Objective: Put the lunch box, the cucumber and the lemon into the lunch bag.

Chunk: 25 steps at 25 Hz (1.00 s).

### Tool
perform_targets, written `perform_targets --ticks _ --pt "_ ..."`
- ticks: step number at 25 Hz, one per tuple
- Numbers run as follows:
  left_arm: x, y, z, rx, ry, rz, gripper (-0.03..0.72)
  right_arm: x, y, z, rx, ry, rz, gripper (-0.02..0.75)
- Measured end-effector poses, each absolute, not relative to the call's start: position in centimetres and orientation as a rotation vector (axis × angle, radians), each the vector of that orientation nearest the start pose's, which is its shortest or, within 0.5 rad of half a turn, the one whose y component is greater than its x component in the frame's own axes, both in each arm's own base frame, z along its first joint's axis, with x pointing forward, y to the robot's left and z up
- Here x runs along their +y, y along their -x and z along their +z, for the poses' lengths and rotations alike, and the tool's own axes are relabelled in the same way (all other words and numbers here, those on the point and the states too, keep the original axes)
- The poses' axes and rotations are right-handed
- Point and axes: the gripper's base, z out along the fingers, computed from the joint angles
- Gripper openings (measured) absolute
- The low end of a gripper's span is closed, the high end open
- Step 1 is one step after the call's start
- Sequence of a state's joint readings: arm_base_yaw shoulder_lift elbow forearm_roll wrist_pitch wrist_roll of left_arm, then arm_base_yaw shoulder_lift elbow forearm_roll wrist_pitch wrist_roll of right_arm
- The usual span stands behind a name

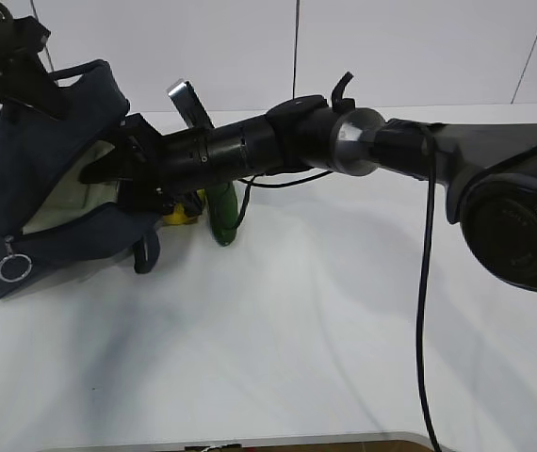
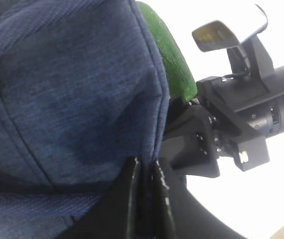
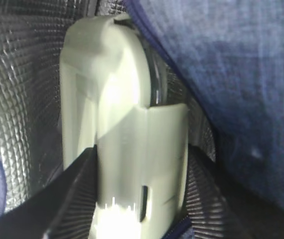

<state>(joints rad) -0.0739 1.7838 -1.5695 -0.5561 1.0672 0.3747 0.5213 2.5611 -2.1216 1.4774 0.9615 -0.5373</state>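
Lunch box (image 3: 127, 139) inside lunch bag (image 1: 52, 188) – right gripper (image 3: 137, 199) grasping it; left gripper (image 2: 144, 194) pinching bag fabric

Lunch box (image 3: 124, 124) inside lunch bag (image 1: 33, 188); cucumber (image 1: 223, 215) beside it.

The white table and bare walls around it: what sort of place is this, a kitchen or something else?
Probably a robot lab or test bench, not a kitchen. A plain white table stands against bare white wall panels, black robot arms with loose cables reach over it, and only a lunch bag and some food are laid out.
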Motion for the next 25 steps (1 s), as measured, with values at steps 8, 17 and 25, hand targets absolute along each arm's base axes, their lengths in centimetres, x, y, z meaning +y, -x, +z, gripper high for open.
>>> perform_targets --ticks 8,17,25 --pt "-7.05 -37.90 30.79 2.614 -0.340 -0.648 0.011 33.69 -43.44 15.52 2.348 0.326 1.784 0.410" --pt "-7.04 -37.76 30.74 2.634 -0.329 -0.656 0.011 33.57 -43.05 15.54 2.362 0.372 1.827 0.414" --pt "-6.85 -37.73 30.60 2.653 -0.319 -0.627 0.011 33.19 -42.98 15.89 2.357 0.390 1.886 0.468"
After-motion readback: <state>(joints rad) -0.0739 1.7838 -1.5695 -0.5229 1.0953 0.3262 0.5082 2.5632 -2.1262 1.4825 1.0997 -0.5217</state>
